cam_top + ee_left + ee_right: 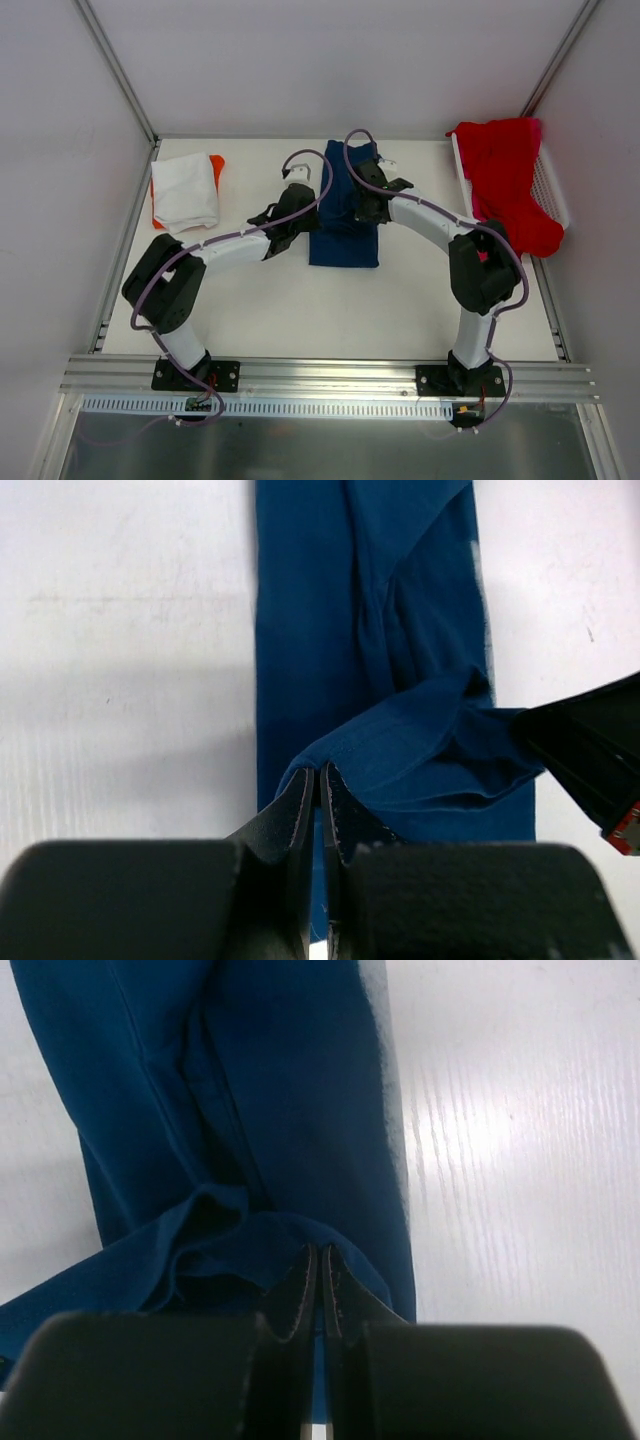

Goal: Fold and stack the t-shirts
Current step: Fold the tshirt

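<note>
A navy blue t-shirt (345,235) lies as a long folded strip in the middle of the table. My left gripper (314,208) is at its left side, shut on a raised fold of the navy cloth (400,750); the closed tips (321,770) pinch the fold's edge. My right gripper (366,205) is at the strip's right side, its closed tips (321,1250) shut on the same lifted fold (230,1235). The right gripper's black body (590,750) shows in the left wrist view. A folded white t-shirt (184,190) rests on an orange one (217,163) at the back left.
A white mesh basket (553,190) stands at the back right with a red t-shirt (510,180) draped over its rim onto the table. Grey walls close the back and both sides. A metal rail (320,375) runs along the near edge.
</note>
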`<state>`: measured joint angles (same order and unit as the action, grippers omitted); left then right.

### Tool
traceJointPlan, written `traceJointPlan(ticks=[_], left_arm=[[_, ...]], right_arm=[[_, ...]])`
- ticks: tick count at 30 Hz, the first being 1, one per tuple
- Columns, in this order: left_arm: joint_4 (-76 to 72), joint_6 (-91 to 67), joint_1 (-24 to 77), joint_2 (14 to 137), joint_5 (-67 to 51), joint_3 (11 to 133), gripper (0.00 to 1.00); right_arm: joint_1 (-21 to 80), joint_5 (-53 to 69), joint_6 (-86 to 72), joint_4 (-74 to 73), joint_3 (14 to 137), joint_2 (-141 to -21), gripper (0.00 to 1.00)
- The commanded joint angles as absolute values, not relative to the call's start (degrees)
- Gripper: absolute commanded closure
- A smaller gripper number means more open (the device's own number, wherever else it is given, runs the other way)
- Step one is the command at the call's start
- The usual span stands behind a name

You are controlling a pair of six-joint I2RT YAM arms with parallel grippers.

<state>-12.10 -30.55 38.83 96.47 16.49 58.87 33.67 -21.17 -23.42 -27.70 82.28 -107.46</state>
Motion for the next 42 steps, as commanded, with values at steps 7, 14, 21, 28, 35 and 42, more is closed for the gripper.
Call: traceJointPlan(ticks=[7,14,21,28,35,42], left_arm=[[-17.2,-27.7,35.1,102.6,8.0,63.6,1.0],[-20.6,-27.7,33.8,107.3,4.0,64.7,1.0],[-22.8,-28.0,32.6,110.1,1.5,66.6,1.0],[-23.5,-27.2,32.4,110.9,0.5,68.9,1.0],[-22.9,-27.1,31.4,114.3,-1.2,71.7,0.56],[-22.4,-27.9,29.9,117.2,-1.3,73.6,0.01]], right_arm=[[31.8,-19.2,-22.7,-27.3,88.9,-113.3,1.0],[31.0,-21.7,-24.1,-27.3,89.6,-115.5,0.99],[30.1,-26.4,-26.5,-27.3,88.2,-115.5,0.99],[29.4,-27.2,-26.5,-26.6,88.5,-116.0,1.0],[28.8,-28.6,-28.2,-26.5,89.4,-118.0,0.79],[27.8,-33.0,-28.0,-26.5,91.4,-118.9,0.01]])
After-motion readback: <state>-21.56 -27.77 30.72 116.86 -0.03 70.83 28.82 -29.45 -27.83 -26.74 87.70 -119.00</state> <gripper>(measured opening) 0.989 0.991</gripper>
